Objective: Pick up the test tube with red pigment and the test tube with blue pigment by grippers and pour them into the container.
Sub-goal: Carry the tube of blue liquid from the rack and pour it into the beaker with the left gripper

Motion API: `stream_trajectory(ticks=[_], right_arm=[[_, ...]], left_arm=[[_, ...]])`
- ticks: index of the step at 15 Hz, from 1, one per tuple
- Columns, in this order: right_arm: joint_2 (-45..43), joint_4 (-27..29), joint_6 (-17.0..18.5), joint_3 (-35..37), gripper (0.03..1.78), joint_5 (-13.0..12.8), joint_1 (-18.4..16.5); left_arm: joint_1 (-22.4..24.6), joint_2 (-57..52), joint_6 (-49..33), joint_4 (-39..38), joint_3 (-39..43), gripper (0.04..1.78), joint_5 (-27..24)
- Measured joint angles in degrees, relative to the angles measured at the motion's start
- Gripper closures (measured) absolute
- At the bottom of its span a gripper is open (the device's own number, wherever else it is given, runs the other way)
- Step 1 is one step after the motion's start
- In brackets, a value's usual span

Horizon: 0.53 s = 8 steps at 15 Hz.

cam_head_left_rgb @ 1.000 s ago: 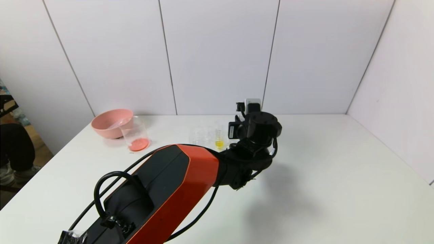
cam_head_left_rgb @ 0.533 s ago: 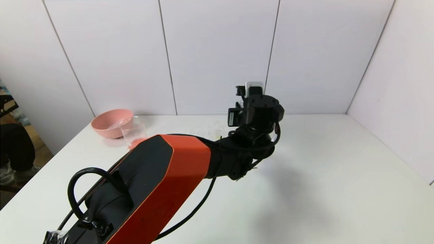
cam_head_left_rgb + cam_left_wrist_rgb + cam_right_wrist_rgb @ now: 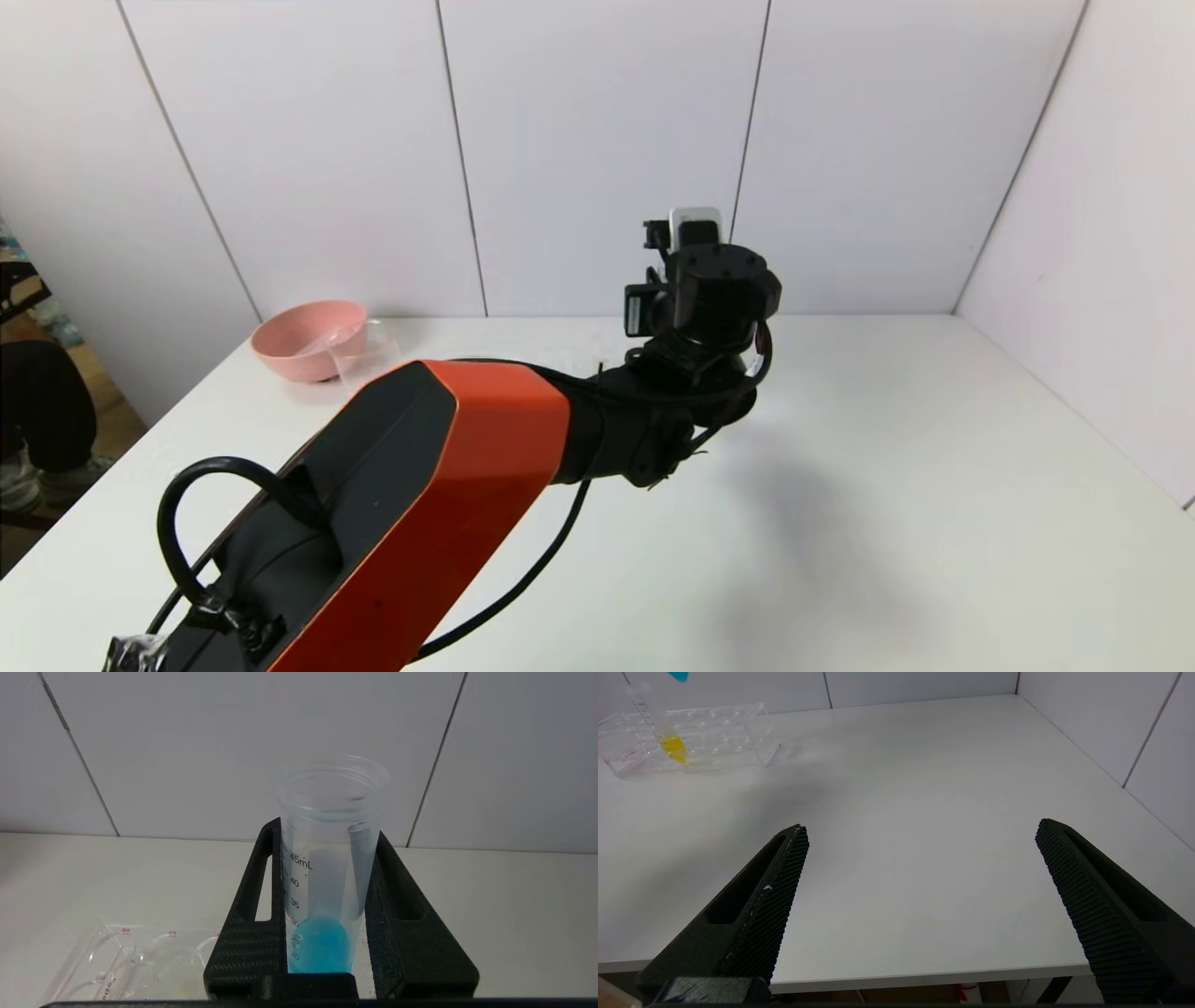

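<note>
Blue-pigment test tube (image 3: 327, 877) stands upright, clamped between the two black fingers (image 3: 252, 933) of the left gripper (image 3: 326, 840), raised clear above the clear tube rack (image 3: 126, 961) on the white table (image 3: 887, 467), its blue liquid pooled in the lower part and its mouth open at the top. Off to the robot's left the container (image 3: 366, 350) stands just beside the pink bowl (image 3: 303, 336). At the table's near edge the right gripper (image 3: 920, 830) hangs with fingers spread wide and nothing between them, well apart from the yellow-liquid tube (image 3: 668, 737) in the rack.
</note>
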Motion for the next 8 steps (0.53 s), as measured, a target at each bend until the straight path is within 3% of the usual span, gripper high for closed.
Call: stream_trajectory(ticks=[3, 8], right_arm=[[0.0, 0.0, 0.0, 0.0, 0.04, 0.0, 0.0], [0.0, 0.0, 0.0, 0.0, 0.04, 0.0, 0.0]], left_arm=[[0.1, -4.2, -1.3, 0.1, 6.7, 1.33, -1.3], [0.5, -16.9, -4.4, 0.0, 26.2, 1.33, -9.5]])
